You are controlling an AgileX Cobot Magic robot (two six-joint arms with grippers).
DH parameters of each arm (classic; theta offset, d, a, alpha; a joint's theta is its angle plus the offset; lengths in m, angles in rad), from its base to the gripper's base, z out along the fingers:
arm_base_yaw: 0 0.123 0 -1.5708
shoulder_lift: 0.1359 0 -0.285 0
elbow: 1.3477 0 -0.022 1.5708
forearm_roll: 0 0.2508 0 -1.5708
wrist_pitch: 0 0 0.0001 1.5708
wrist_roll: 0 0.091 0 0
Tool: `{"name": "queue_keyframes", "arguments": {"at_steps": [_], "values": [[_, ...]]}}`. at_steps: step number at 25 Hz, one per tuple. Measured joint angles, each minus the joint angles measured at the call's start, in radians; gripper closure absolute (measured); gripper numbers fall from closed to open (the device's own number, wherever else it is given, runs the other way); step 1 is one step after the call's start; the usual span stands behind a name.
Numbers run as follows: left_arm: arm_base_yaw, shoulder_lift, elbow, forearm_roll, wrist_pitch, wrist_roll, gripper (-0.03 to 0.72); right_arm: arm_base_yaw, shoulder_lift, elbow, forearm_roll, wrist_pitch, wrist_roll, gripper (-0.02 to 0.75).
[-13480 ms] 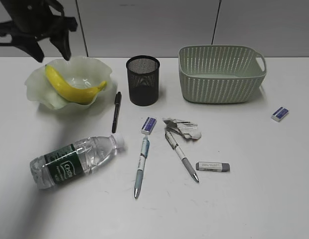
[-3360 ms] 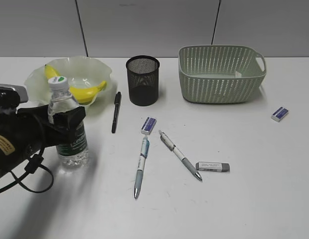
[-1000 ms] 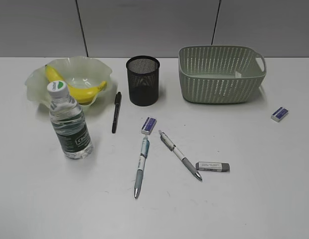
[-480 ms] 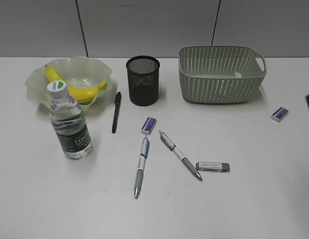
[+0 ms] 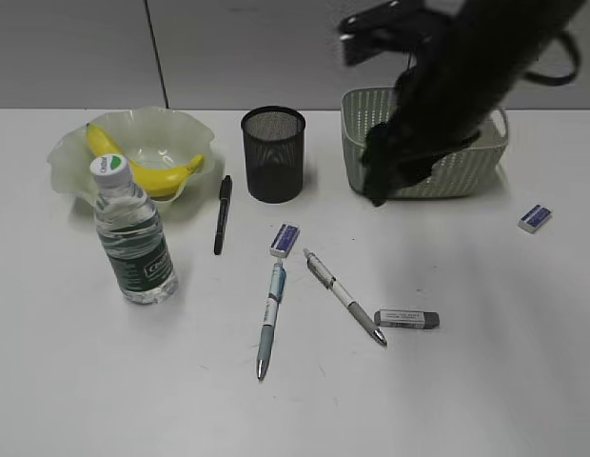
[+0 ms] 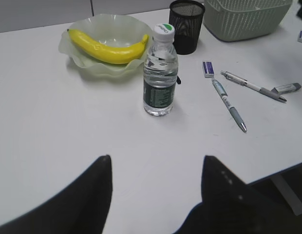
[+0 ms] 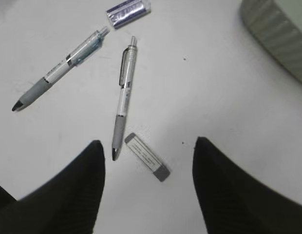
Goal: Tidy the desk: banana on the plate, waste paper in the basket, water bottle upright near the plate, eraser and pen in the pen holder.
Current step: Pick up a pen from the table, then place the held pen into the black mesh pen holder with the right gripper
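Note:
The banana point(image 5: 147, 171) lies in the pale green plate point(image 5: 67, 167). In front of the plate the water bottle point(image 5: 133, 238) stands upright. My left gripper point(image 6: 156, 157) hangs open and empty well short of the bottle point(image 6: 160, 83). A black pen point(image 5: 222, 213), a blue-grey pen point(image 5: 269, 319) and a white pen point(image 5: 343, 296) lie on the desk near the pen holder point(image 5: 273, 152). My right gripper point(image 7: 147, 141) is open above a grey eraser point(image 7: 147, 157) and the white pen point(image 7: 122, 97). The right arm point(image 5: 438, 86) partly hides the basket point(image 5: 357, 143). The waste paper is out of view.
A blue-and-white eraser point(image 5: 285, 239) lies at the top of the blue-grey pen, and another point(image 5: 534, 218) sits far right. The grey eraser point(image 5: 406, 319) lies by the white pen's tip. The basket's corner point(image 7: 277, 29) shows at the right wrist view's top right.
My right arm has swung in from the right edge and now hangs in front of the basket. The bottle, earlier on its side, now stands upright; the erasers have not moved.

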State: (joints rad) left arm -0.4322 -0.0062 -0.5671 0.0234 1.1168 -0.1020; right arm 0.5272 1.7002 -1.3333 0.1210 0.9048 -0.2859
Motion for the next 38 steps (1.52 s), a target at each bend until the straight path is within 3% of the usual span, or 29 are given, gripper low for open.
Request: {"name": "queue_keyframes", "arguments": {"at_steps": [4,9,19,22,26,27,34,38], "values": [[0.000,0.000,0.000,0.000,0.000,0.000,0.253,0.059,0.238,-0.166,-0.042,0.070,0.101,0.281],[0.000,0.000,0.000,0.000,-0.001,0.000,0.253,0.071,0.441,-0.304,-0.044,0.120,0.147,0.281],[0.000,0.000,0.000,0.001,-0.007,0.000,0.253,0.080,0.602,-0.341,-0.037,0.136,0.153,0.287],[0.000,0.000,0.003,0.001,-0.012,0.000,0.253,0.081,0.619,-0.343,-0.039,0.145,0.154,0.356],[0.000,0.000,0.008,0.001,-0.013,0.000,0.253,0.081,0.624,-0.351,-0.042,0.152,0.157,0.573],[0.000,0.000,0.008,0.001,-0.014,0.000,0.253,0.081,0.625,-0.355,-0.038,0.154,0.159,0.596],[0.000,0.000,0.008,0.002,-0.014,0.000,0.253,0.083,0.540,-0.423,-0.031,0.201,0.168,0.596],[0.000,0.000,0.008,0.002,-0.015,0.000,0.253,0.083,0.361,-0.444,-0.030,0.076,0.171,0.596]]}}
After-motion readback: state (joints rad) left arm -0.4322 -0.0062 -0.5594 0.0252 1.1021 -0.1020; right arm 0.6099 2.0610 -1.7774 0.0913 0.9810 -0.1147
